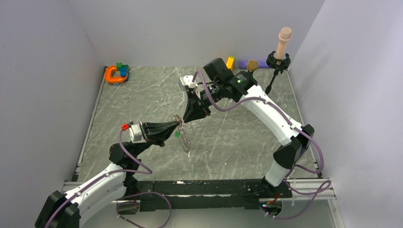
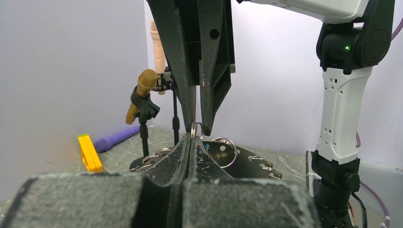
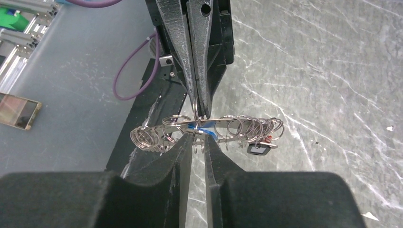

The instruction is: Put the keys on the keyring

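Clamps the keyring [image 3: 221,122] in the tightly pressed left pincer [image 3: 199,111], over the desk [image 3: 332,71]. Meets it tip to tip with the right pincer [image 3: 197,142], narrowly parted at the rim; cannot tell if gripping. Dangles keys [image 3: 259,149] from it just beside both tips.

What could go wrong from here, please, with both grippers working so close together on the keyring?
The left gripper and right gripper meet tip to tip at one spot on the keyring; a slight misalignment could make their fingers collide. The left gripper pinches the ring only at its edge, so a push from the right could twist it or work it loose. The dangling dark key might snag.
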`<action>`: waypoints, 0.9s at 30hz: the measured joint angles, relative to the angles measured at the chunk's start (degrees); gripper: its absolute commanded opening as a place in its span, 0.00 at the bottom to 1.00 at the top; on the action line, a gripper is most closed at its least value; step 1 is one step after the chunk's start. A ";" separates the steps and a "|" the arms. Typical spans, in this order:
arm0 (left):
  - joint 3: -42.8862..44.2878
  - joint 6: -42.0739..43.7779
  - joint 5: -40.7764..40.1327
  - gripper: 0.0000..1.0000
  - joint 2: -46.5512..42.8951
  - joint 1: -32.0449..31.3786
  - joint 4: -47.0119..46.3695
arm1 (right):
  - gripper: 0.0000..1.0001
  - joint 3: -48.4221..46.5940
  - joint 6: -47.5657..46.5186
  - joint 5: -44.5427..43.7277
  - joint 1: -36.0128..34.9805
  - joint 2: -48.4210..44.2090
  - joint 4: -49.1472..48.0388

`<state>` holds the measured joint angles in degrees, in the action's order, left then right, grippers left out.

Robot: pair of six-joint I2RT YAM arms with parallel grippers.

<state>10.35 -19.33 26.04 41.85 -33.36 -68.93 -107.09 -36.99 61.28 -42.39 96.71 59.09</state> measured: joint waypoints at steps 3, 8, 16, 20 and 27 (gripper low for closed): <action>0.00 -0.02 -0.02 0.00 -0.02 0.00 0.00 | 0.00 0.00 0.74 -0.59 -0.15 0.00 -0.63; 0.00 -0.04 -0.33 0.00 -0.02 0.00 -0.02 | 0.00 0.00 1.22 -0.94 -0.42 0.00 -0.74; -0.11 -2.16 -1.57 0.00 0.96 0.00 -3.15 | 0.00 0.02 0.61 -4.42 -2.25 0.00 -0.90; -0.66 -4.66 -2.93 0.00 4.55 0.00 -9.42 | 0.00 0.11 1.09 -5.77 -3.04 0.00 -1.42; -0.79 -7.96 -4.00 0.00 9.38 0.02 -15.17 | 0.20 0.22 1.70 -6.75 -2.84 0.00 -1.75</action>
<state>9.56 -27.29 22.04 51.22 -33.34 -84.09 -106.87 -35.29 54.52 -45.23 96.71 57.34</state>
